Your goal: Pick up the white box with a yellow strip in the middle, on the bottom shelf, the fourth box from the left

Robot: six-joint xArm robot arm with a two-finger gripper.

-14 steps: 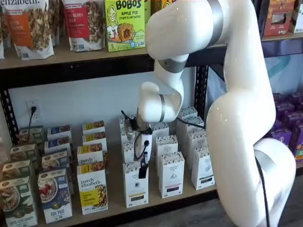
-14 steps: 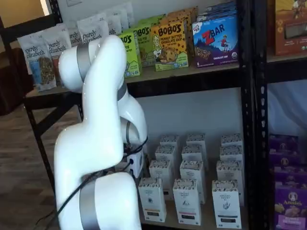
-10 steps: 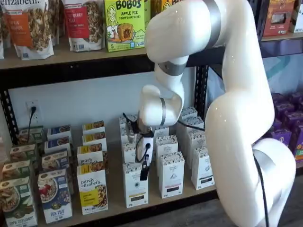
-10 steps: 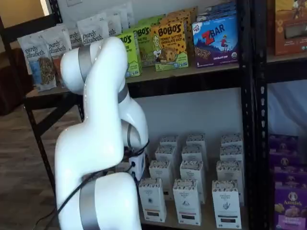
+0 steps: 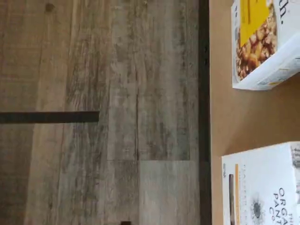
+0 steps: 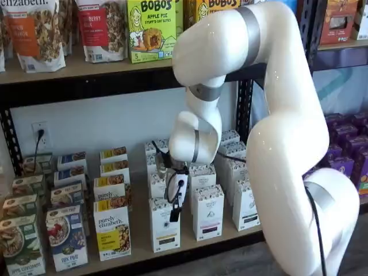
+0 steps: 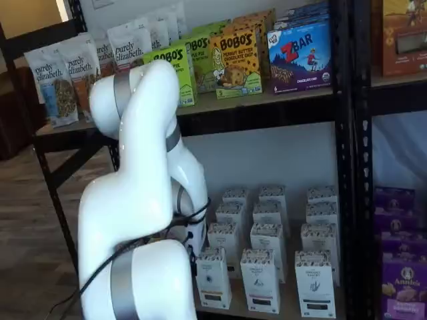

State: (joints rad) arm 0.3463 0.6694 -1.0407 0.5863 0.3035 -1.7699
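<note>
Wrist view: the front part of the bottom shelf (image 5: 220, 117) is seen from above as a tan board with a dark front edge, and grey wood-plank floor (image 5: 103, 93) fills the rest of the picture. Two cartons stand on the board, well apart. One is the white box (image 5: 262, 187), with a narrow yellow strip across its face and grey lettering. The other is a purely elizabeth box (image 5: 265, 37), with a bright yellow panel and a picture of granola. No finger of the tool is seen in this view.

In a shelf view, the white box (image 6: 165, 224) is seen at the front of its row on the bottom shelf (image 6: 140, 230), just beside the shelf's front edge. The purely elizabeth box (image 6: 112, 230) stands in the neighbouring row on one side, and a similar white carton (image 6: 207, 211) with a dark strip stands on the other. The large white arm (image 6: 287, 144) is bent down in front of the shelves. The gripper (image 6: 172, 217) hangs in front of the upper part of the white box; whether they touch cannot be told. Only one black finger is seen, side-on, with a cable looped beside it. The jaws are spread as wide as they go, and no box is held.

On the upper shelf, a green Bobo's box (image 6: 150, 29) is seen among granola bags.
</note>
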